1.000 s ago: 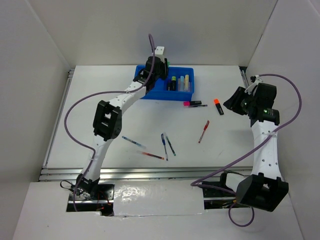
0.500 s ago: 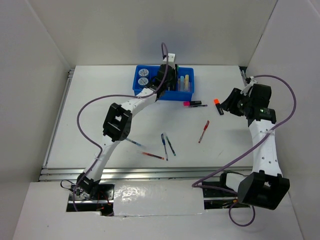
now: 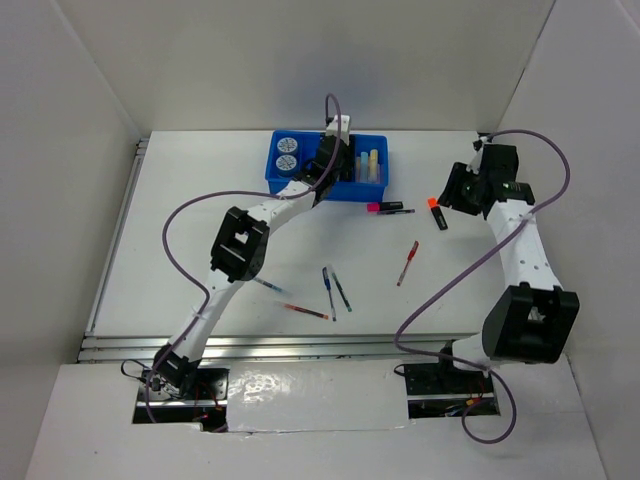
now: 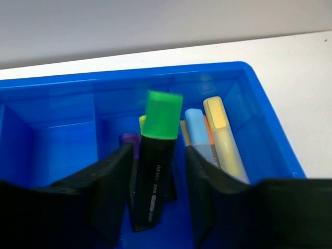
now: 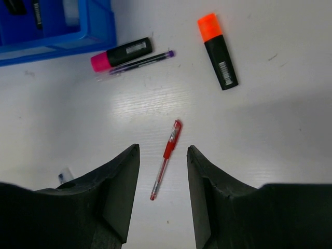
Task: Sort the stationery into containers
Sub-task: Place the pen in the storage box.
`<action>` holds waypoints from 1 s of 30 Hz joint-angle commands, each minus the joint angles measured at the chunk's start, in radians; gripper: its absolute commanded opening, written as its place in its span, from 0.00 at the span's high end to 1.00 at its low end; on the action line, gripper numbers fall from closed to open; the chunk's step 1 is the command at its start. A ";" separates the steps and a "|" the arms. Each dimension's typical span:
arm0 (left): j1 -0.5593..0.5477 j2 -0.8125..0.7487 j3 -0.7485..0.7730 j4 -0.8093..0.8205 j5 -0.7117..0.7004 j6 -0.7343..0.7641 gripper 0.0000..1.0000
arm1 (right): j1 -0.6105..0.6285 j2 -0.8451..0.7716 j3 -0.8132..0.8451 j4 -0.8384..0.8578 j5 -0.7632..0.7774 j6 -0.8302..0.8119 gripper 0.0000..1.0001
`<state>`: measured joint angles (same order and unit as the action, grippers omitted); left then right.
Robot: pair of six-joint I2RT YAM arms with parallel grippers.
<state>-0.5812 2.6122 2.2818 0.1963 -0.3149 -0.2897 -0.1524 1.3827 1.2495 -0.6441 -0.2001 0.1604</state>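
The blue tray (image 3: 350,192) stands at the far middle of the table. My left gripper (image 3: 335,150) is inside it. In the left wrist view the left gripper (image 4: 158,150) is open around a green-capped black highlighter (image 4: 155,171), which leans in a tray (image 4: 62,109) compartment beside pale-blue (image 4: 197,129) and yellow (image 4: 223,135) markers. My right gripper (image 3: 450,190) is open and empty above the table (image 5: 163,147). Below it lie a red pen (image 5: 166,158), an orange highlighter (image 5: 218,52) and a pink highlighter (image 5: 122,53).
Two pale-blue discs (image 3: 287,152) sit in the tray's left compartment. A thin purple pen (image 5: 142,61) lies against the pink highlighter. Two blue pens (image 3: 334,290) and two more pens (image 3: 306,312), (image 3: 268,285) lie at the table's near middle. White walls stand on three sides.
My left gripper moved right over the tray, from above its middle down into a middle compartment, uncovering the discs. My right gripper moved farther back and a little left, near the orange highlighter.
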 commanded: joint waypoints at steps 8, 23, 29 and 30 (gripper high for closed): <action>-0.005 -0.104 0.071 0.126 0.039 0.067 0.30 | 0.027 0.200 0.187 0.058 0.136 -0.050 0.52; 0.083 -0.609 -0.266 -0.122 0.206 0.041 0.25 | 0.071 0.591 0.413 -0.011 0.248 -0.148 0.51; 0.158 -0.695 -0.318 -0.299 0.417 0.109 0.17 | 0.065 0.667 0.432 -0.009 0.245 -0.189 0.49; 0.170 -0.714 -0.327 -0.326 0.451 0.113 0.17 | 0.065 0.674 0.432 -0.011 0.237 -0.194 0.48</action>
<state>-0.4324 1.9293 1.9911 0.0132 -0.0044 -0.2058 -0.0883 2.0472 1.6264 -0.6479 0.0231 0.0048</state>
